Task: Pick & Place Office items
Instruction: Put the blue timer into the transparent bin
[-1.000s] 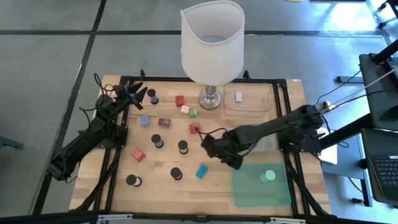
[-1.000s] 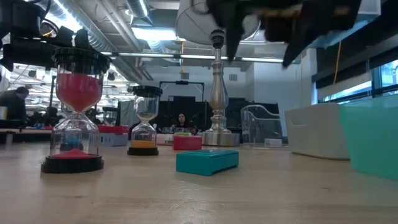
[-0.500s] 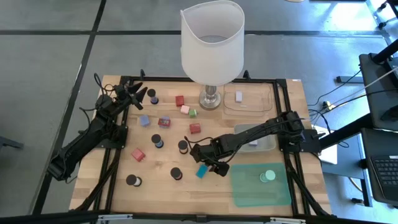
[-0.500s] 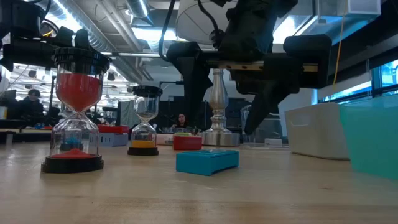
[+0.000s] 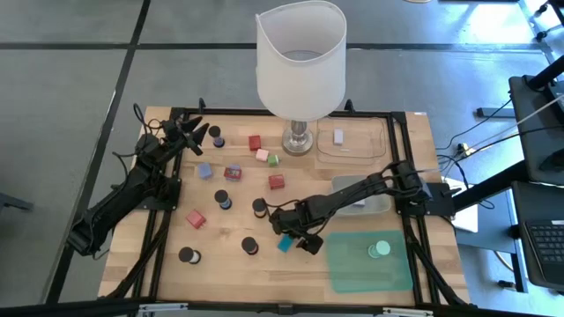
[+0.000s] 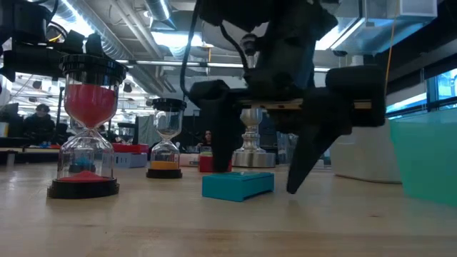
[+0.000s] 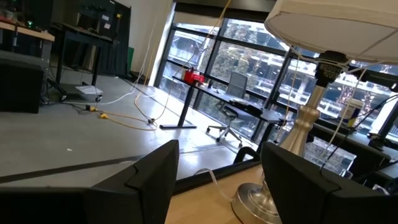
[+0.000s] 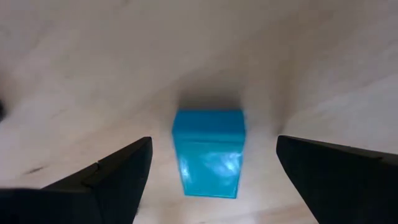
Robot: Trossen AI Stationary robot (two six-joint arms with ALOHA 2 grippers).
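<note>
**Teal block straddled by the right claw, grasp not yet closed**

Teal block (image 5: pixel 285 242) is lying flat on the wooden counter (image 5: pixel 220 264), near the front middle and just beside the green bin (image 5: pixel 352 273). The right claw (image 5: pixel 297 238) is hanging over it with fingers spread wide. In the low view one finger (image 6: pixel 218 132) is standing on each side of the block (image 6: pixel 238 184), tips close to the counter surface and apart from the block faces. The right wrist view is showing the block (image 8: pixel 208 152) centred in the gap, with clear wood on both sides.

This placement is judged to be a pre-grasp alignment: the wide opening is giving clearance for descent, and centring should make both fingers meet the block together.

The block is oblong. In the right wrist view its long axis is running across the line between the fingers, so closing would grip the narrower dimension. In the high view the axis is lying at a diagonal to the counter edges.

The left claw (image 5: pixel 189 132) is waiting at the far left of the counter, fingers parted and holding nothing, pointing toward the lamp (image 5: pixel 300 62).

A mint-green-capped hourglass (image 5: pixel 379 250) is standing in the bin. The block is judged the next item bound for it.
</note>
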